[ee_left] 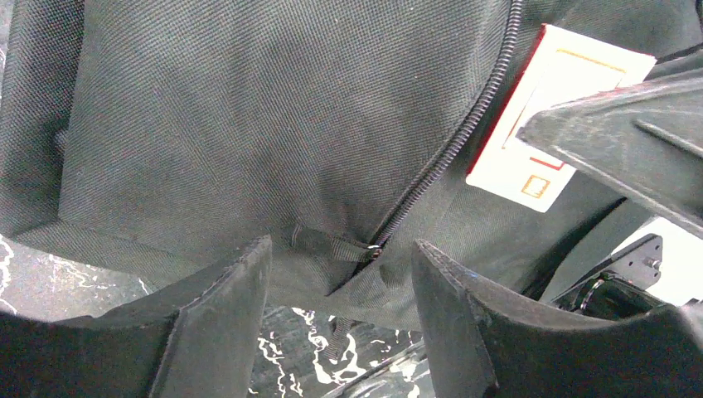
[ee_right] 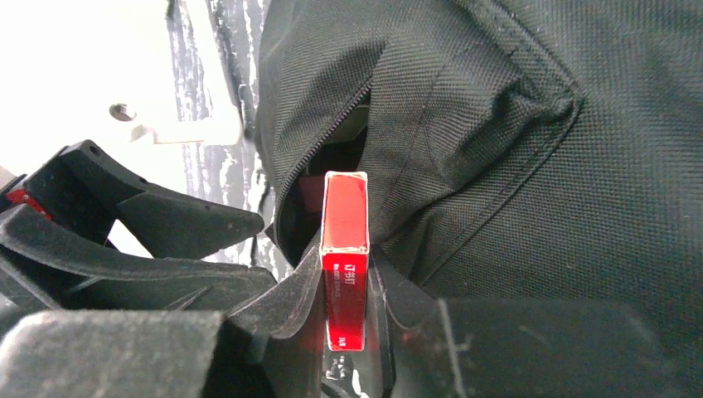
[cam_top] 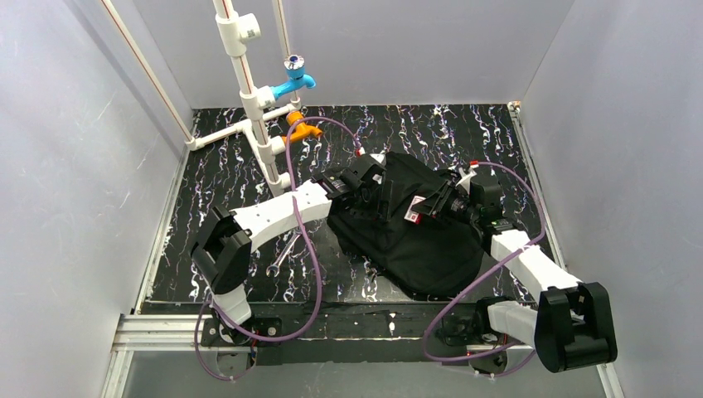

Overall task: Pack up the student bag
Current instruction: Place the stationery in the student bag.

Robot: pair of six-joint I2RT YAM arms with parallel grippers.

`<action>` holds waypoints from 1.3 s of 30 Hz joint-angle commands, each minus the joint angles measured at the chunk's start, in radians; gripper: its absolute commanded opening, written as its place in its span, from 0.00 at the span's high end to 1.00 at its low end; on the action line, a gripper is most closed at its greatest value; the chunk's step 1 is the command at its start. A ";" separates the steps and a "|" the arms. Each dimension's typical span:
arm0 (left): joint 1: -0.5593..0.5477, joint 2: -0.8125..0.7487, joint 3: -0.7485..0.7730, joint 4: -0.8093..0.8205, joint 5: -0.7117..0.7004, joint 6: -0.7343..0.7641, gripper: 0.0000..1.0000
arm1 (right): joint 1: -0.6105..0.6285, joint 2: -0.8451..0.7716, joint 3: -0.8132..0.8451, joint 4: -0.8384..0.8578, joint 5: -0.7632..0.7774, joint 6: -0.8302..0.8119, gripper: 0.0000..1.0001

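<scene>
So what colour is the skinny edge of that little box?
Red box, clearest in the right wrist view.

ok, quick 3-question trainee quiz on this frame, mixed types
1. True or false: the right hand grips a red box.
2. The left hand straddles which part of the student bag? A) shoulder strap B) zipper pull C) front pocket
3. Fill in: on the table beside the left arm lies a metal ____.

Key: 1 true; 2 B; 3 wrench
</scene>
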 commanded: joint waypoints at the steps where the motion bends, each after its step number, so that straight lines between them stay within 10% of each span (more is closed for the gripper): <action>1: 0.003 -0.064 0.026 -0.027 -0.016 0.012 0.38 | -0.005 0.016 -0.053 0.263 -0.072 0.149 0.87; 19: 0.005 -0.270 -0.245 0.028 -0.139 -0.142 0.38 | 0.240 0.307 -0.119 0.822 0.357 0.303 0.82; 23: 0.005 -0.310 -0.284 0.036 -0.143 -0.154 0.37 | 0.245 0.378 -0.126 0.875 0.378 0.270 0.69; 34: 0.005 -0.339 -0.313 0.033 -0.128 -0.164 0.33 | 0.233 0.170 -0.060 0.282 0.297 0.074 0.25; 39: 0.005 -0.345 -0.329 0.048 -0.098 -0.180 0.32 | 0.158 0.098 -0.006 0.068 0.255 -0.033 0.21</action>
